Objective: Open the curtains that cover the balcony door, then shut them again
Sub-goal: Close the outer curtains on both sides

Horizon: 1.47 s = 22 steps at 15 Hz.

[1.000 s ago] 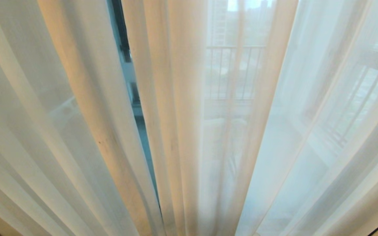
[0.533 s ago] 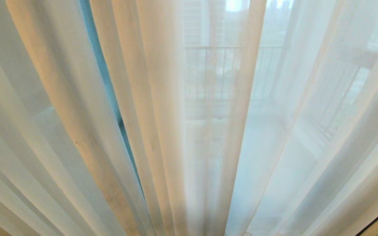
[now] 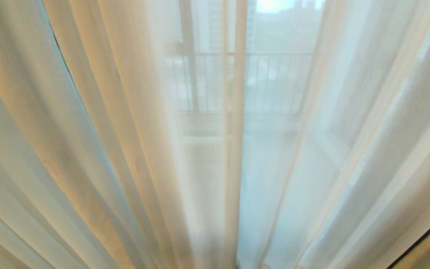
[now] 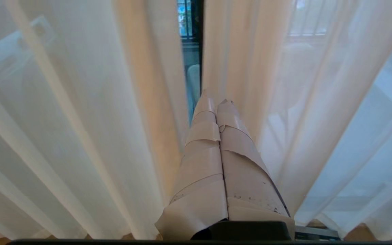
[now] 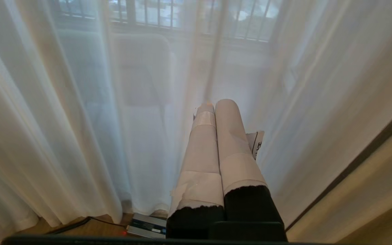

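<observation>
Soft daylight glows through the curtains [image 3: 312, 149] from outside; folds fan out at the edges, everything beyond hazy.

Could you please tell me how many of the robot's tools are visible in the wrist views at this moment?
2: the left tool, shut, at the gap between sheer curtains; the right tool, shut, against sheer fabric. Neither shows in the head view.

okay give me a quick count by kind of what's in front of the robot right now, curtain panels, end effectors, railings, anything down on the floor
Sheer curtain panels: 2, left panel and right panel, parted by a narrow gap
End effectors: 2, left end effector and right end effector, both shut and empty
Barred railing: 1, seen through the fabric
Flat box on the floor: 1
Cable: 1
Total: 7
</observation>
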### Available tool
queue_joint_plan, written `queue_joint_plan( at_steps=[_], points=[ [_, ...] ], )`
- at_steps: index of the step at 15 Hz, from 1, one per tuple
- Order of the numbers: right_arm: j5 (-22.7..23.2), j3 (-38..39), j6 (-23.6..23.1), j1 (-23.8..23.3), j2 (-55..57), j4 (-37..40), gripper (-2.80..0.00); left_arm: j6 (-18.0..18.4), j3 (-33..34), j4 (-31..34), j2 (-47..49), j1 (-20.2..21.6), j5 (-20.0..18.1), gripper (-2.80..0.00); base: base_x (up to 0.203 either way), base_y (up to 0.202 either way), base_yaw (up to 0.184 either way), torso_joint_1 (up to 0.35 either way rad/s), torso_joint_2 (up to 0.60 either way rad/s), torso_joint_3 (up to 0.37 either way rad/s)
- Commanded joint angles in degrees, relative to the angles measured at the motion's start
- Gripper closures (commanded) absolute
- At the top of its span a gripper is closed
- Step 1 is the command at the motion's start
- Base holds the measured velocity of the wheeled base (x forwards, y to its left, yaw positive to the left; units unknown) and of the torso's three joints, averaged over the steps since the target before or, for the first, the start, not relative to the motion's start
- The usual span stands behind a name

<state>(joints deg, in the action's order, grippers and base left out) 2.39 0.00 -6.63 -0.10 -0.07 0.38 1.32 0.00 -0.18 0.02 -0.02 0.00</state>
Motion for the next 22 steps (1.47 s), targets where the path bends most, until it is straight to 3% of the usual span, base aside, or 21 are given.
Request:
queue_joint_plan(
  at_steps=[1, 22],
  points=[
    [0.07, 0.0, -0.05, 0.02, 0.07, -0.03, 0.0, 0.0, 0.0, 0.01, -0.02, 0.02, 0.0, 0.0, 0.0, -0.191, -0.003, 0.007, 0.0, 0.002],
    [0.07, 0.0, -0.05, 0.02, 0.07, -0.03, 0.0, -0.61, 0.0, -0.08, -0.02, 0.02, 0.09, 0.0, 0.0, -0.191, 0.001, 0.003, 0.0, 0.003]
  ],
)
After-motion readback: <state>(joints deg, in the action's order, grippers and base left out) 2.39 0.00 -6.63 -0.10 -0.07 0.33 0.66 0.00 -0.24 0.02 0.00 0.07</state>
